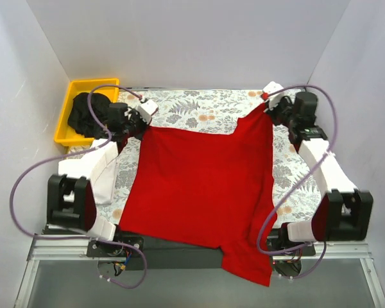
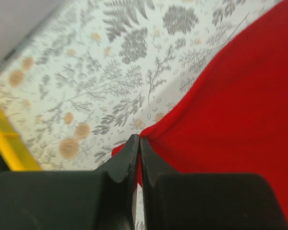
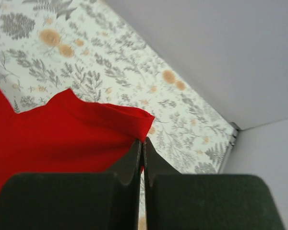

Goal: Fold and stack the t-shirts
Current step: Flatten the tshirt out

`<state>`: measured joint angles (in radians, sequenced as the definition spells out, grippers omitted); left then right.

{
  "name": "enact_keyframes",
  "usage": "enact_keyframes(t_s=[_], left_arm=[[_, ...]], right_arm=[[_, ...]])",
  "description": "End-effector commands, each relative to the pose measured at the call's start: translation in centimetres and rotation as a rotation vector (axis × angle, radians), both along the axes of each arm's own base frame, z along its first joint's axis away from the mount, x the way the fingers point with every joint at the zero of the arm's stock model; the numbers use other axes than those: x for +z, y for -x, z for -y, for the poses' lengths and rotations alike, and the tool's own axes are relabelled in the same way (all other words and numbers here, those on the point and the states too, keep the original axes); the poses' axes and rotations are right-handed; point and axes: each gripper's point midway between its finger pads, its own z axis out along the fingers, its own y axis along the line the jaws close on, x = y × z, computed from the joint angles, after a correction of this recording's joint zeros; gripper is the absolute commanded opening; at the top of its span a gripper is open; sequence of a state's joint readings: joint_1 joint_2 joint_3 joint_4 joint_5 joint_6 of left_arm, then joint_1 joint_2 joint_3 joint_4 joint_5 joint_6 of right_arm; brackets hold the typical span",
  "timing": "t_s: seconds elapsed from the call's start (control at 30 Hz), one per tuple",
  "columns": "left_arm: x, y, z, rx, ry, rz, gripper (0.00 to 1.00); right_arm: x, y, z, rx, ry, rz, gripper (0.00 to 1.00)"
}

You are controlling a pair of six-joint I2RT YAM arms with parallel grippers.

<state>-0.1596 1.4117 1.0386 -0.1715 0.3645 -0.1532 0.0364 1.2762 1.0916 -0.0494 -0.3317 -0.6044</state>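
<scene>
A bright red t-shirt is held up spread above the floral table cover, one sleeve hanging over the near edge. My left gripper is shut on its far left corner; in the left wrist view the red cloth is pinched between the closed fingers. My right gripper is shut on the far right corner, and the right wrist view shows the red cloth bunched at the closed fingertips. A black t-shirt is heaped in the yellow bin. A white t-shirt lies under the left arm.
A yellow bin stands at the far left corner, beside the left arm. White walls close in the table at the back and both sides. The arm bases sit at the near corners, with purple cables looping around them.
</scene>
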Motion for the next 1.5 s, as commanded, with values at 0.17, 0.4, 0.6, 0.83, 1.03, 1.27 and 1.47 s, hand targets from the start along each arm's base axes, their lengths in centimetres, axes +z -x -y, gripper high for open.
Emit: enact_keyframes(t_s=[0.17,0.4,0.6,0.83,1.03,1.27,1.47], left_arm=[[-8.6,-9.9,-0.7,0.041,-0.078,-0.075,0.0],[-10.6,-14.1,-3.3,0.096,-0.143,-0.087,0.0],[-12.2,-14.7,-4.9,0.161,-0.206,-0.142,0.0],[-10.1,-15.3,-7.5,0.306,-0.124,-0.189,0.36],[-6.8,-10.2,-5.0,0.193,-0.016,-0.305,0.38],[-9.1,-3.2,-3.1,0.139,0.057,-0.592,0.38],[-11.2,1.0,-2.8,0.139,0.076,-0.723,0.37]], right_arm=[[-5.7,-12.7,-1.0,-0.022,0.122,0.003,0.01],[-7.3,-18.4,-2.2,-0.018,0.172,-0.009,0.01],[-8.8,-20.7,-3.6,-0.078,0.226,-0.027,0.14],[-7.7,-21.0,1.2,-0.261,0.207,-0.196,0.57],[-8.3,-12.5,3.9,-0.175,0.096,-0.467,0.43],[-15.0,-2.1,2.5,-0.101,0.065,-0.823,0.17],[-19.4,-0.2,3.2,-0.129,0.095,-0.946,0.14]])
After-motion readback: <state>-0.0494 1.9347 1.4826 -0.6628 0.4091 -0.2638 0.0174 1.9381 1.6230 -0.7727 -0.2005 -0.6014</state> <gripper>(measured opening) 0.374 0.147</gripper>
